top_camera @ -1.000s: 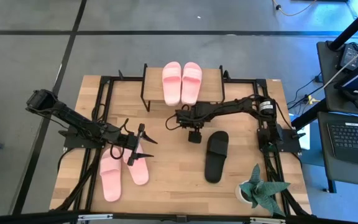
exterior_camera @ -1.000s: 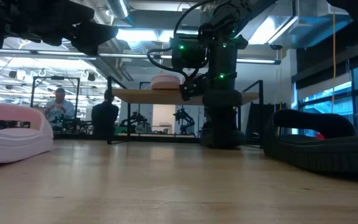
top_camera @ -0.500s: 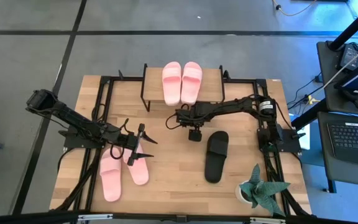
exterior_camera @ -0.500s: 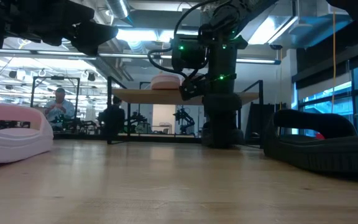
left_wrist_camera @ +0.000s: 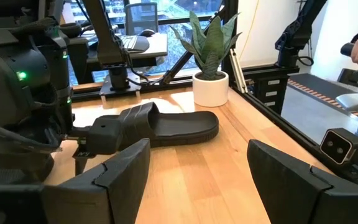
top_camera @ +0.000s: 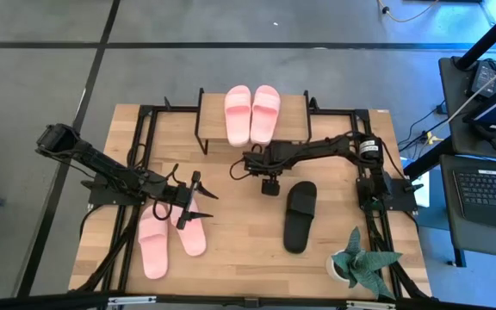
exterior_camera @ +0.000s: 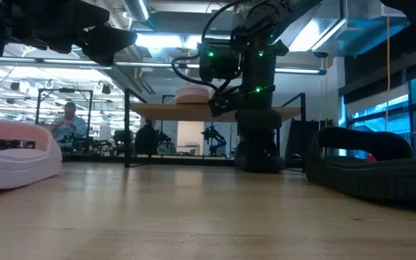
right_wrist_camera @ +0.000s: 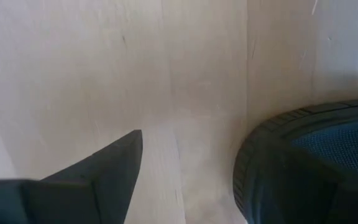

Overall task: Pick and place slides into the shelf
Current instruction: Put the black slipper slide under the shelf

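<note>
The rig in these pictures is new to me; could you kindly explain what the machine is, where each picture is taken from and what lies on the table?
It is a robot with two dark arms, each ending in a two-finger claw. One picture looks straight down, one looks level across the table, and one camera sits on each wrist. A pink pair of slides sits on the small shelf. Two more pink slides lie near the left claw, which is open and holds nothing. A black slide lies beside the right claw; that claw is open and holds nothing too. A potted plant stands in a corner.
</note>
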Robot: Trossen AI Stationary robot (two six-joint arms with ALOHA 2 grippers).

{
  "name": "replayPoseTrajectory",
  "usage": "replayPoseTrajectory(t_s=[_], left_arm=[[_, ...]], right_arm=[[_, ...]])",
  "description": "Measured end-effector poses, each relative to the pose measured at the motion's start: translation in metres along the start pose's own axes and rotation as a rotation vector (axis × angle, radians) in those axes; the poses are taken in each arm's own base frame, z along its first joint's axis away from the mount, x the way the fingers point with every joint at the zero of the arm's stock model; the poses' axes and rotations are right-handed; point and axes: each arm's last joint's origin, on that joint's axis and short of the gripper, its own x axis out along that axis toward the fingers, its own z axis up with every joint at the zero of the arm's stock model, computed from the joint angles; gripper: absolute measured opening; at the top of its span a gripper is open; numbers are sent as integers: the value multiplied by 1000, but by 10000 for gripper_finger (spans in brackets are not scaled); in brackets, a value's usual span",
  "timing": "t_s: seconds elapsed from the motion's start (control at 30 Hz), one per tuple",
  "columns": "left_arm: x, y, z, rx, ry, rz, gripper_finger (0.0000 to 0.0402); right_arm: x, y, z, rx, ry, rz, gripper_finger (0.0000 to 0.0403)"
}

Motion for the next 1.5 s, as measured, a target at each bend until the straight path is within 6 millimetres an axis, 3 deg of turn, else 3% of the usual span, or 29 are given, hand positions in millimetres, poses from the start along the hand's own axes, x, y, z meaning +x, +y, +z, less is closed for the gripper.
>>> replayPoseTrajectory(t_s=[0.4, 0.7, 0.9, 1.13, 1.33, 1.5], left_arm=[[0, 0, -1, 2, 5, 0, 261], [0, 0, -1, -2, 5, 0, 261], [0, 0, -1, -5, 5, 0, 261], [0, -3, -1, -3, 5, -14, 261], [-1, -4, 0, -2, 4, -20, 261], [-1, -4, 0, -2, 4, -20, 261]], right_arm=[[-32, 40, 9, -102, -63, 19, 308], [-86, 81, 9, -203, -37, 31, 308], [-125, 112, -5, -197, 14, 13, 308], [-162, 148, -41, -82, -41, -115, 308], [-167, 183, -66, -22, -77, -145, 308], [-143, 199, -89, -9, -30, -224, 308]])
